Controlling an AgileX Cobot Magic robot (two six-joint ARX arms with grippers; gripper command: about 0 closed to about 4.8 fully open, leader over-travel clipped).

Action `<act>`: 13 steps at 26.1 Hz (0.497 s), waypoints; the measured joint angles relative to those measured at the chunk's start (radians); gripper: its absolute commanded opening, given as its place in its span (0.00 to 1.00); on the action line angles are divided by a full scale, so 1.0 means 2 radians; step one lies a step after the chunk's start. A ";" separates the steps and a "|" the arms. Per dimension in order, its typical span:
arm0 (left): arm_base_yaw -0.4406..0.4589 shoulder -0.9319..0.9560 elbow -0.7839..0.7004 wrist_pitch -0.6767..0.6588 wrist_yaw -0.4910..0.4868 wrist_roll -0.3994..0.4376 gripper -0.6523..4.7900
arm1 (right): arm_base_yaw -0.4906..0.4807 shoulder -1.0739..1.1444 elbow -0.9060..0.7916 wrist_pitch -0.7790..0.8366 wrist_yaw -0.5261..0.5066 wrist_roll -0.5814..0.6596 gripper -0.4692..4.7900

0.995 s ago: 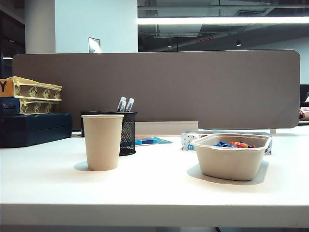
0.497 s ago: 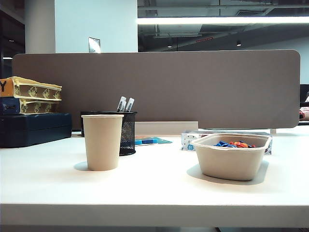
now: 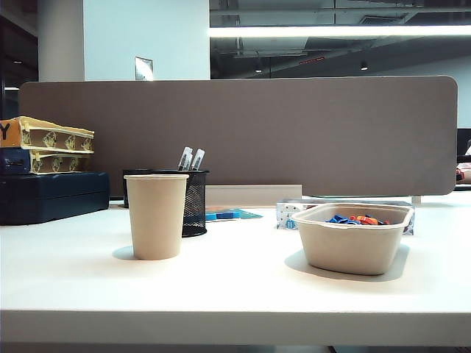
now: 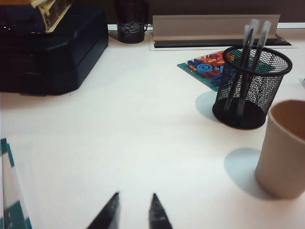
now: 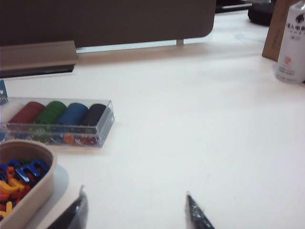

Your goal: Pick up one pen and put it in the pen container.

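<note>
Pens dark, pale-capped, upright in black mesh pen container; left tool, right tool empty.

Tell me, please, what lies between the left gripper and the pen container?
In the left wrist view, only bare white table lies between the left gripper and the pen container. The paper cup stands beside that stretch, near the container.

Beige paper cup, pulp bowl of coloured letters, clear chip box, white can.
</note>
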 measured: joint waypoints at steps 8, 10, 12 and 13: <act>0.000 0.000 -0.018 0.002 0.000 -0.009 0.26 | 0.000 0.000 -0.028 0.002 0.007 0.011 0.58; 0.000 0.000 -0.018 0.007 0.000 -0.009 0.26 | 0.000 0.000 -0.040 0.011 0.007 0.011 0.58; 0.000 0.000 -0.019 0.011 0.000 -0.009 0.26 | 0.000 0.000 -0.049 0.010 0.007 0.012 0.58; 0.000 0.000 -0.025 0.016 0.000 -0.009 0.26 | 0.000 0.000 -0.052 0.012 0.007 0.012 0.58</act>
